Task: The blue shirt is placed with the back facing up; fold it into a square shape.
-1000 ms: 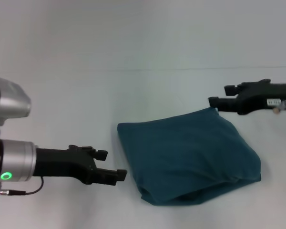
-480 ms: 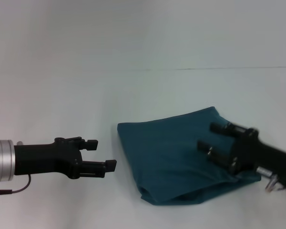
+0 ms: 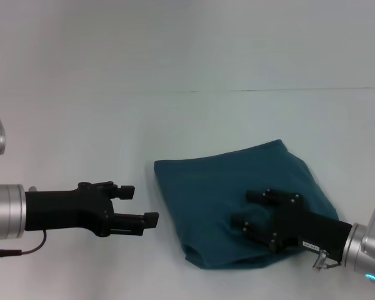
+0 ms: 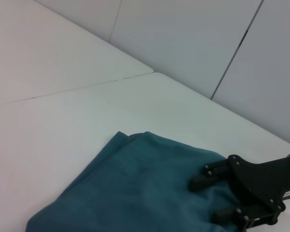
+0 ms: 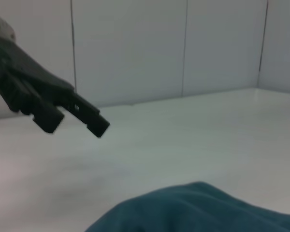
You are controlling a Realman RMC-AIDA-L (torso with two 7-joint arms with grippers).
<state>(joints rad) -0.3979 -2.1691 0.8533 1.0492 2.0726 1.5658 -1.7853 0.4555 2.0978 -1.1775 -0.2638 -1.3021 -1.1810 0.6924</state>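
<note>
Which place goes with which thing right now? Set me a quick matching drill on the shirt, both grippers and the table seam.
Things:
1. blue shirt
2. left gripper
3. right gripper
4. table seam

Places or states:
A. open, over the shirt's near right part
B. thin line across the far side of the white table
C. open, off the shirt's left edge, over bare table
D. folded into a rough square, plain side up, in the middle of the table

Pairs: 1-D, 2-C, 3-A, 4-B
</note>
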